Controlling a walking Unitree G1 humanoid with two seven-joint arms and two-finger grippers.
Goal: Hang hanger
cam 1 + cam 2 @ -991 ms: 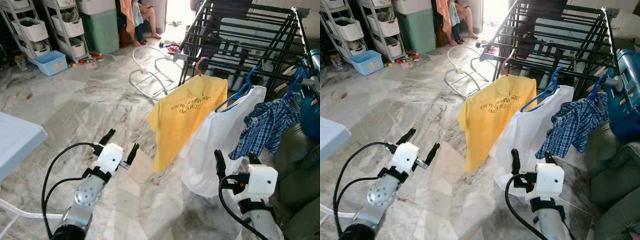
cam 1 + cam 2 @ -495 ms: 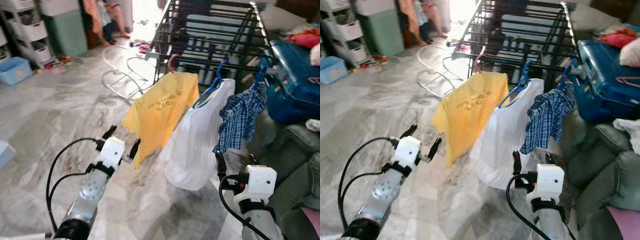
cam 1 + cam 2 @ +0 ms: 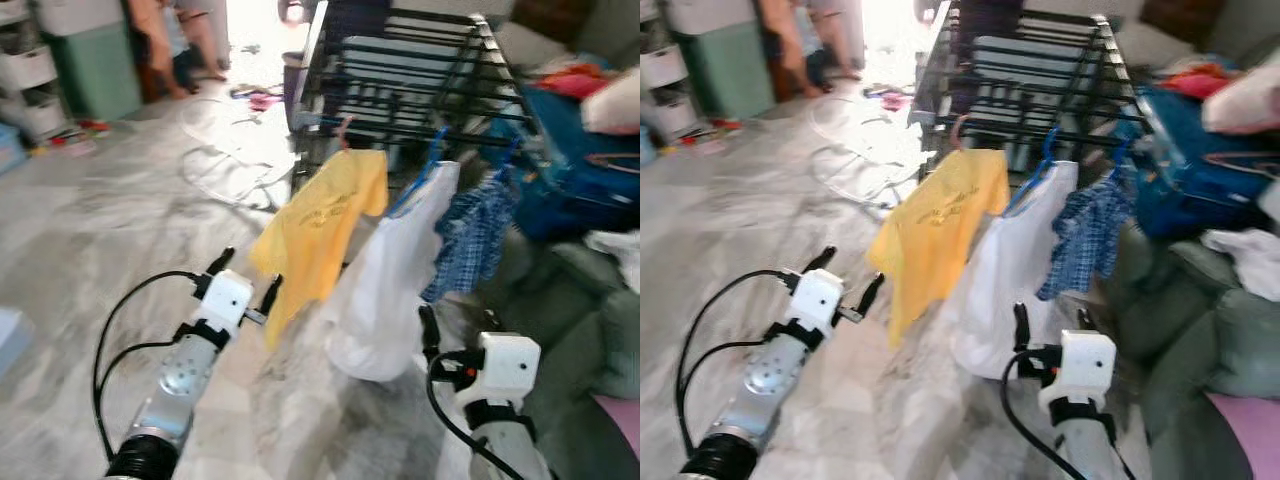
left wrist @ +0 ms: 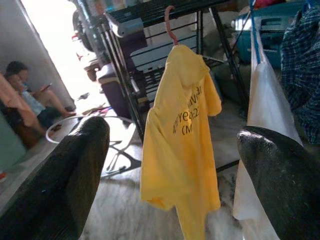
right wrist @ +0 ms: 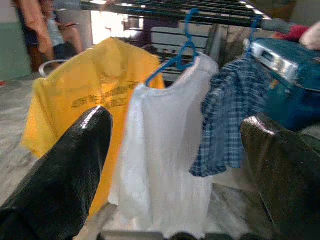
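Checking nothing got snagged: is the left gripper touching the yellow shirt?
Apart. In the left wrist view the yellow shirt hangs well beyond the open left gripper, with floor showing between them.

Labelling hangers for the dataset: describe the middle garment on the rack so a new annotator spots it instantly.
Find the black drying rack ahead of the robot; three garments hang in a row from its near rail. The middle one is the white shirt on a blue hanger. It hangs between the yellow T-shirt with printed text and the blue checked shirt, and is the only plain white one.
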